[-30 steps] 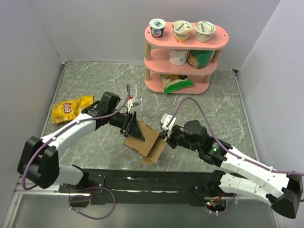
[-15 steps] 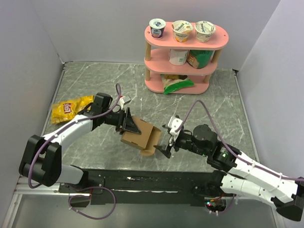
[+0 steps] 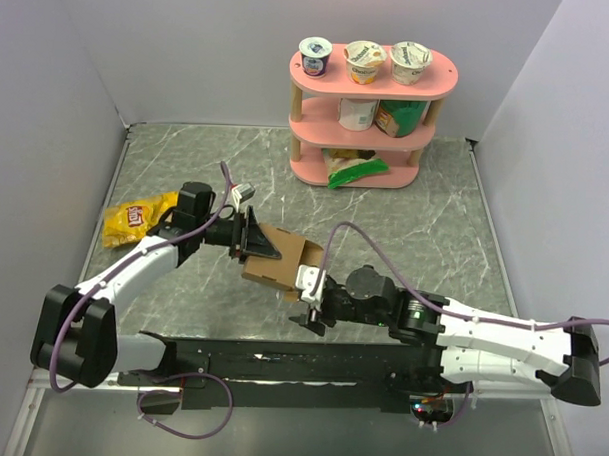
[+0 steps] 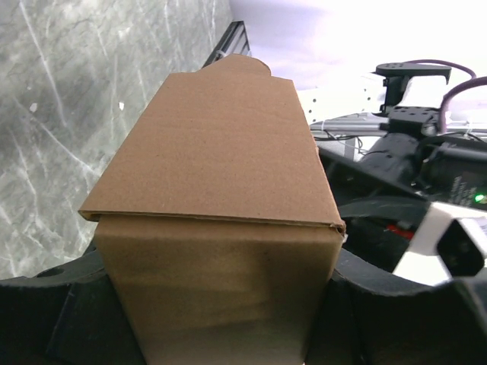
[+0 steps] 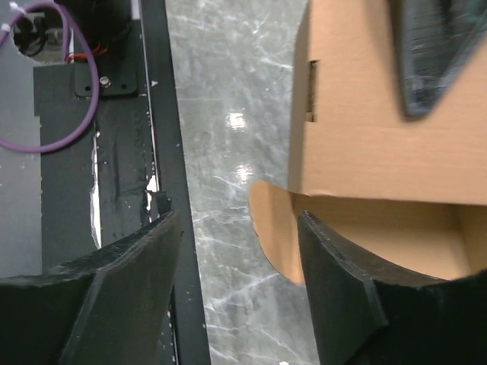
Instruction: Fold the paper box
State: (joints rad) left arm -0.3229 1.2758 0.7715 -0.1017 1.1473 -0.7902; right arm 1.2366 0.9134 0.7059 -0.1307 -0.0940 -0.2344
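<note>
Top external view gives me the left gripper (image 3: pixel 256 243) clamped across a small, plain brown cardboard paper box (image 3: pixel 279 263), which it holds tilted over the grey marbled stone tabletop (image 3: pixel 425 212). I cannot tell whether the lower edge of the box rests on that surface. On my left wrist camera the paper box (image 4: pixel 221 152) fills the space between the black fingers (image 4: pixel 61 319), seated deep in the left gripper (image 4: pixel 217 312). A flat flap lies over its upper face and ends in a rounded tab at the far end, away from the wrist. My right gripper (image 3: pixel 310 308) sits just beside the corner of the box nearest the arm bases, with its jaws spread and nothing between them. From the right wrist camera the two dark fingers (image 5: pixel 122 289) of the right gripper (image 5: pixel 240 266) stand apart, with bare marble showing in the gap. The paper box (image 5: pixel 380 122) lies ahead and to the right of them, its open side and a rounded tab facing the tool. I cannot tell whether the right-hand finger touches that tab. Well to the left of the left gripper lies a crumpled yellow foil snack bag (image 3: pixel 135 220). Far ahead of both tools stands a pink three-tier oval shelf (image 3: pixel 447 85) with three foil-lidded yogurt cups (image 3: pixel 364 60) on top.
</note>
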